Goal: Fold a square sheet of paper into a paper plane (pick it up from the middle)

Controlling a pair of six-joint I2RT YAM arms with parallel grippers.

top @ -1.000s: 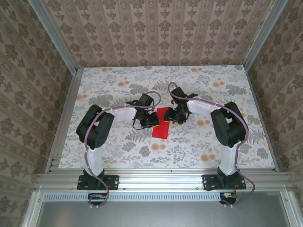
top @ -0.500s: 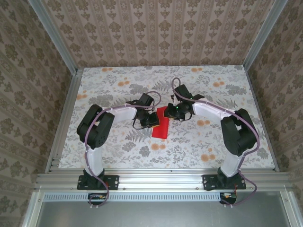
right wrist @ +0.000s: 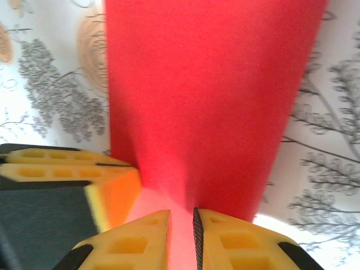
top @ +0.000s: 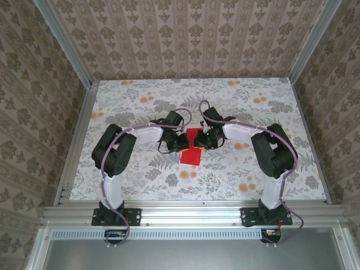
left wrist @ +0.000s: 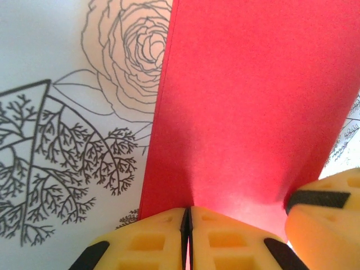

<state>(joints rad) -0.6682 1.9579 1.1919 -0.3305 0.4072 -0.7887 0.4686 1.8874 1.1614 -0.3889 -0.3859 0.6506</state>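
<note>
The square sheet of paper (top: 191, 154) is bright red and lies folded into a narrow strip at the table's middle, between both arms. My left gripper (top: 184, 142) is shut on its left edge; in the left wrist view the yellow jaws (left wrist: 188, 211) meet on the red paper (left wrist: 247, 101), which creases upward from them. My right gripper (top: 203, 140) comes in from the opposite side. Its jaws (right wrist: 181, 212) are drawn in narrowly, with the paper (right wrist: 208, 84) rising between them. Each wrist view also catches the other gripper's yellow fingers (left wrist: 323, 219) (right wrist: 67, 169).
The floral tablecloth (top: 253, 107) covers the table. Metal rails (top: 76, 146) run along the table's left, right and near edges, with patterned walls behind. Open cloth lies all round the paper.
The right arm swung out to the right and came back to the paper, and its jaws narrowed from wide apart to nearly together. The left gripper and the paper stayed in place.
</note>
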